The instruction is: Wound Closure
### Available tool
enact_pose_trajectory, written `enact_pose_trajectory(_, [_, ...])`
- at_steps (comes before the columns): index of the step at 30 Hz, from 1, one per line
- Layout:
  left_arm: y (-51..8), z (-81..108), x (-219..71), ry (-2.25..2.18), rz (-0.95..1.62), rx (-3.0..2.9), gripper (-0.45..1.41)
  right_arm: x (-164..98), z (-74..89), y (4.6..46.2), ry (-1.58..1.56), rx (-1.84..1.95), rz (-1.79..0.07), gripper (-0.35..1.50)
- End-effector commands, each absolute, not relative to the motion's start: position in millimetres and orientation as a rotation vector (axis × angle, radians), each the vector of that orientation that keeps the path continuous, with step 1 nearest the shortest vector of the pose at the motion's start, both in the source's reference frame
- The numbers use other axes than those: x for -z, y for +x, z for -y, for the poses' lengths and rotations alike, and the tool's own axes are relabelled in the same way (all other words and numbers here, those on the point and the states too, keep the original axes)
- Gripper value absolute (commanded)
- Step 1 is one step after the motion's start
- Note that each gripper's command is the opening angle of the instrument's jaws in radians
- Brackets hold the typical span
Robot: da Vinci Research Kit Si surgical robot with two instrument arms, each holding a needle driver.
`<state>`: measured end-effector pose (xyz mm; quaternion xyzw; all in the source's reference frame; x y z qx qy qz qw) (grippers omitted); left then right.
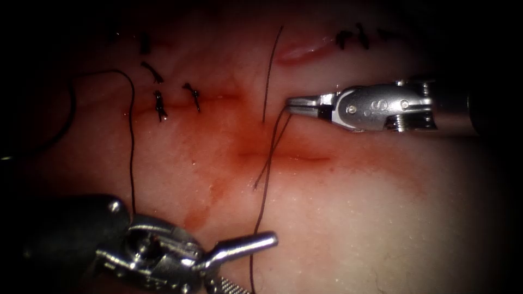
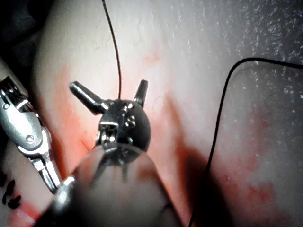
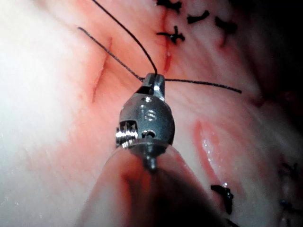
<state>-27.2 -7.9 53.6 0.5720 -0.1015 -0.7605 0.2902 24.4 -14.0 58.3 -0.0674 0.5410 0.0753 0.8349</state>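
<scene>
Endoscope above/front of cut (image 1: 283, 158); wrist views close along own shafts; all share thread (image 1: 271, 141), tissue (image 1: 381, 228).

the right tool (image 1: 291, 103) reaches in from the frame's right at mid-height, jaws pinched on thread (image 1: 268, 163). the left tool (image 1: 245, 261) sits lower left, jaws spread, holding nothing.
</scene>
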Motion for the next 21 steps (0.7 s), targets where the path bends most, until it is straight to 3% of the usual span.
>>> enact_pose_trajectory(1, [-28.0,7.7,-54,1.525,0.273,2.029,0.2,-59,13.5,25.5,-0.145,-0.159,-1.15,-0.35])
enact_pose_trajectory(2, [-28.1,7.7,-54,1.524,0.274,2.03,-0.23,-59,13.5,25.5,-0.145,-0.159,-1.15,-0.35])
enact_pose_trajectory(3, [-28.2,7.7,-54,1.524,0.275,2.031,-0.45,-59,13.5,25.5,-0.145,-0.159,-1.15,-0.35])
enact_pose_trajectory(8, [-27.1,6.4,-54,1.548,0.264,2.017,-0.45,-58,13.7,25.5,-0.134,-0.165,-1.151,-0.35])
enact_pose_trajectory(14, [-19.6,1.7,-55,1.426,0.298,2.14,-0.45,-57,14.2,25.7,-0.072,-0.196,-1.183,-0.35])
enact_pose_trajectory(15, [-18.6,1.2,-55,1.41,0.298,2.155,-0.45,-57,14.3,25.7,-0.061,-0.208,-1.184,0.0])
enact_pose_trajectory(16, [-18.0,0.8,-55,1.392,0.304,2.163,-0.45,-56,14.3,25.7,-0.047,-0.217,-1.185,0.24])
enact_pose_trajectory(18, [-16.6,0.1,-56,1.357,0.307,2.199,-0.45,-55,14.2,25.8,-0.036,-0.236,-1.194,0.59])
enact_pose_trajectory(19, [-15.5,-0.5,-56,1.333,0.309,2.215,-0.45,-55,14.0,25.8,-0.017,-0.265,-1.199,1.06])
enact_pose_trajectory(20, [-15.5,-0.5,-56,1.333,0.309,2.215,-0.45,-55,14.0,25.8,-0.017,-0.265,-1.199,1.06])
enact_pose_trajectory(21, [-14.5,-0.8,-57,1.308,0.31,2.236,-0.45,-54,13.7,25.9,0.007,-0.303,-1.206,1.31])
